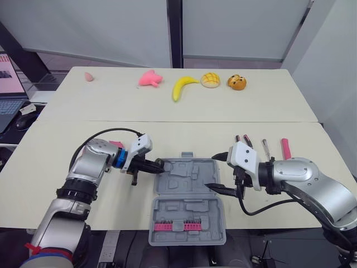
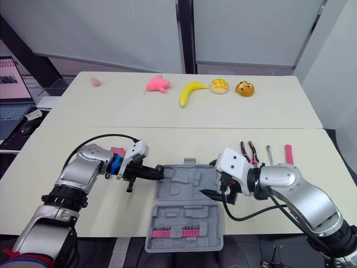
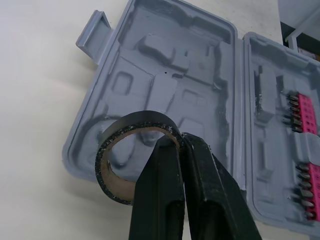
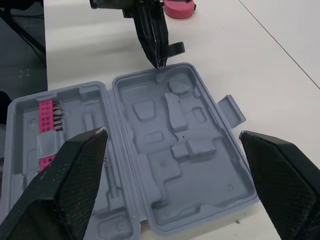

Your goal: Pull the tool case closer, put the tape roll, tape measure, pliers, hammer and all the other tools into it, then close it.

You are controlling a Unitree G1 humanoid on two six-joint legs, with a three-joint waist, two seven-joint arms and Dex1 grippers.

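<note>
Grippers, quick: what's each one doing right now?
Left gripper: shut on the tape roll.
Right gripper: open, holding nothing.

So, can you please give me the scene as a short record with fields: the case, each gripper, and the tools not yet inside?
tool case: open, flat on the near table, pink bit rack in its near half
left gripper: shut on the tape roll, at the case's left edge
right gripper: open, over the case's right side
tape measure: on the table, left of the case
pliers: on the table, right of the case
other tools outside: thin tool and pink-handled tool, beside the pliers
</note>
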